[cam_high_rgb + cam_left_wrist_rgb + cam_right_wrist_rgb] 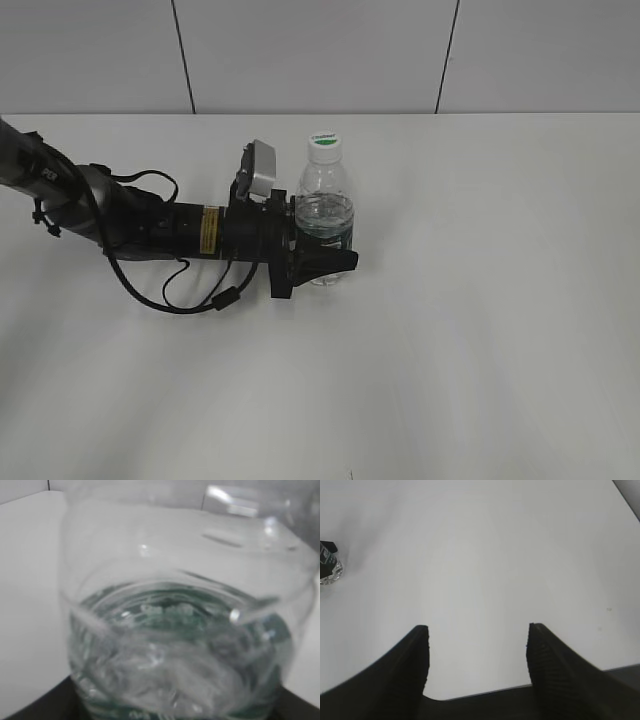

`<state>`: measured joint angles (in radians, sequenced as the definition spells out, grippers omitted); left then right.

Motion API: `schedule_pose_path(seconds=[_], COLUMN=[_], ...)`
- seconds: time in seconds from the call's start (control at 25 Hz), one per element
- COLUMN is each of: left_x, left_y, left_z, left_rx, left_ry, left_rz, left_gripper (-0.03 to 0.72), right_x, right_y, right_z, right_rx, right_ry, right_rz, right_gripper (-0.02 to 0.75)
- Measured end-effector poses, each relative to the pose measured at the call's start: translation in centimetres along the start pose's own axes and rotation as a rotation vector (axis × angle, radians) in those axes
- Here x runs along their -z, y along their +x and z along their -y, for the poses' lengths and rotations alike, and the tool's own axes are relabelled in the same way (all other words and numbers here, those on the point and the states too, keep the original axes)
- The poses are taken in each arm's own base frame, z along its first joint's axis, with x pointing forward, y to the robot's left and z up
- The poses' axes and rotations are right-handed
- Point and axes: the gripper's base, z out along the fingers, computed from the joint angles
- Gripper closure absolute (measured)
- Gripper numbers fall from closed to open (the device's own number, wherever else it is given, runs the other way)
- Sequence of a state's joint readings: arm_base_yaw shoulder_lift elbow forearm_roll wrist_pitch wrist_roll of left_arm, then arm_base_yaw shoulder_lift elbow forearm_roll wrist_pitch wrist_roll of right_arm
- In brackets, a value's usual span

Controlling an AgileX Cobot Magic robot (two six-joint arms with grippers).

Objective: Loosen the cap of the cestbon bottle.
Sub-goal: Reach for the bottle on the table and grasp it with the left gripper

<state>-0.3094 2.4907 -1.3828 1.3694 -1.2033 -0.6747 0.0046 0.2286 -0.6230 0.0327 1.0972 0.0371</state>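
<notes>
Left pincer (322,248) clamps the upright cestbon bottle (324,218) mid-table; right pincer (477,645) gapes empty over bare table (495,555).

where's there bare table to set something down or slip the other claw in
Bare white table runs right of the small clear plastic water bottle, and across the front. The open right claw hangs over empty surface. It is crowded on the left, where the black left claw clamps the bottle below its white screw cap.

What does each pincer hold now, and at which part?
The left pincer grips the cestbon bottle around its lower body, at the label; the cap is untouched. The right pincer is open and holds nothing.
</notes>
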Motion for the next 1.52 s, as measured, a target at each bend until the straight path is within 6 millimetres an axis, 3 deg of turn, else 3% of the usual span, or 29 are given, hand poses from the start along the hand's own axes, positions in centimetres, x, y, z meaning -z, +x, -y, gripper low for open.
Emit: schedule_pose_path(seconds=[0.2,0.48,0.72,0.84,1.12,1.52], left_x=[0.0,0.0,0.0,0.0,-0.1,-0.1], left_y=[0.0,0.0,0.0,0.0,0.0,-0.1], left_z=[0.0,0.0,0.0,0.0,0.1,0.1], left_rx=[0.0,0.0,0.0,0.0,0.0,-0.001], left_ry=[0.001,0.0,0.001,0.002,0.004,0.005], left_rz=[0.001,0.001,0.002,0.003,0.004,0.004], left_gripper=[0.278,0.278,0.278,0.278,0.278,0.278], right_x=[-1.6,-7.1,-9.2,-12.1,-19.9,-27.6], right_y=[-4.3,-10.7,-15.7,-17.7,-20.1,-21.4], right_z=[-0.3,-0.7,-1.3,-1.6,-3.4,-12.1], right_rx=[-0.117,-0.185,-0.204,-0.207,-0.221,-0.07], right_ry=[0.005,0.018,-0.022,-0.055,-0.147,-0.262], right_rz=[-0.152,-0.417,-0.408,-0.452,-0.577,-0.653], right_gripper=[0.269,0.269,0.269,0.269,0.269,0.269])
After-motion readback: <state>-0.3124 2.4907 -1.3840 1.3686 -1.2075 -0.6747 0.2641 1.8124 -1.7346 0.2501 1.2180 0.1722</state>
